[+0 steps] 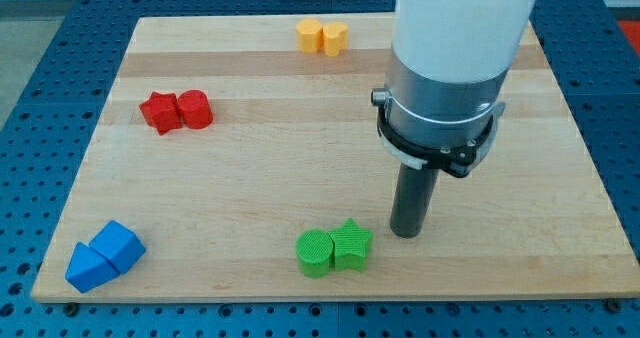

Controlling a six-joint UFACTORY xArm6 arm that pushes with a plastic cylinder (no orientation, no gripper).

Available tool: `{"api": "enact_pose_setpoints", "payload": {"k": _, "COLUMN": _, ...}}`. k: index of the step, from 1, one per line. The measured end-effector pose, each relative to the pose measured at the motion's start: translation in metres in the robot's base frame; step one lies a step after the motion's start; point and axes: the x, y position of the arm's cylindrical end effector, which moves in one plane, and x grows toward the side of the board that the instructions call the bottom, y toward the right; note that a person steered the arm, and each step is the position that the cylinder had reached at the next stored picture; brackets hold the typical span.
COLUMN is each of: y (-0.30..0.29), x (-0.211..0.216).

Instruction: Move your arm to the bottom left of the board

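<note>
My tip (405, 234) rests on the wooden board (250, 198) in the lower middle-right, just right of and slightly above the green star block (352, 244). A green cylinder block (315, 253) touches the star's left side. Two blue blocks sit at the board's bottom left corner: a blue cube-like block (119, 245) and a blue wedge block (88, 268), touching each other. They are far to the left of my tip. The arm's white and grey body (445, 68) rises above the rod.
A red star block (160, 112) and a red cylinder block (195, 109) touch at the upper left. Two yellow blocks (322, 36) touch at the top edge. A blue perforated table (40, 68) surrounds the board.
</note>
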Motion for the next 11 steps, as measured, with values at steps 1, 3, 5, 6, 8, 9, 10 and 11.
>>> {"api": "enact_pose_setpoints", "payload": {"k": 1, "y": -0.004, "x": -0.011}}
{"api": "enact_pose_setpoints", "payload": {"k": 3, "y": -0.078, "x": -0.073}}
{"api": "enact_pose_setpoints", "payload": {"k": 5, "y": -0.160, "x": -0.073}}
{"api": "enact_pose_setpoints", "payload": {"k": 6, "y": -0.208, "x": -0.073}}
{"api": "enact_pose_setpoints", "payload": {"k": 8, "y": -0.307, "x": -0.073}}
{"api": "enact_pose_setpoints", "payload": {"k": 9, "y": -0.363, "x": -0.070}}
{"api": "enact_pose_setpoints", "payload": {"k": 10, "y": -0.378, "x": -0.068}}
{"api": "enact_pose_setpoints", "payload": {"k": 11, "y": -0.378, "x": -0.056}}
